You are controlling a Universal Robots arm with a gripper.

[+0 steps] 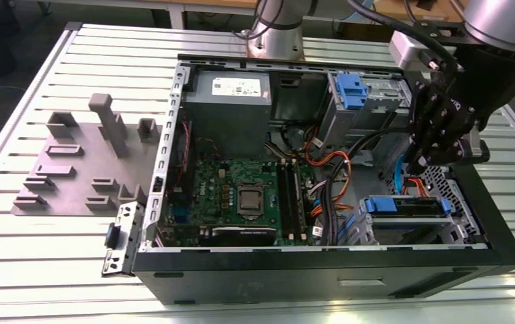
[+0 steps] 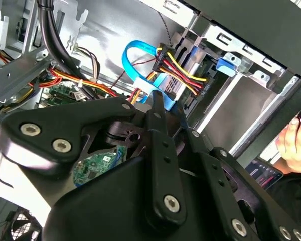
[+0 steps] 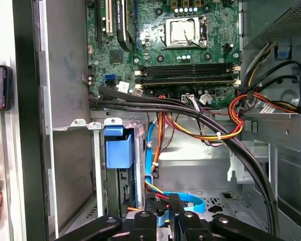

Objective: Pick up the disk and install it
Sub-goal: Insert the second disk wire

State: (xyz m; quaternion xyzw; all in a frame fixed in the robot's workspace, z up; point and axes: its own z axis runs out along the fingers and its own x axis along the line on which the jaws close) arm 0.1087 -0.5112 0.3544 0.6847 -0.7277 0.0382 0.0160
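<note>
The open computer case [image 1: 329, 277] fills the exterior view's middle. The disk [image 1: 405, 206] sits in the lower-right bay, blue bracket showing. My claw [image 1: 437, 145] hangs above it, tips slightly apart around nothing; I'd stay clear of the cables.

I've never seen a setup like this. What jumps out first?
An open computer case lies on a slatted table, its green motherboard bare to view. The robot's black gripper hangs over the case's side at the exterior view's right, above blue drive brackets and a tangle of coloured cables.
</note>
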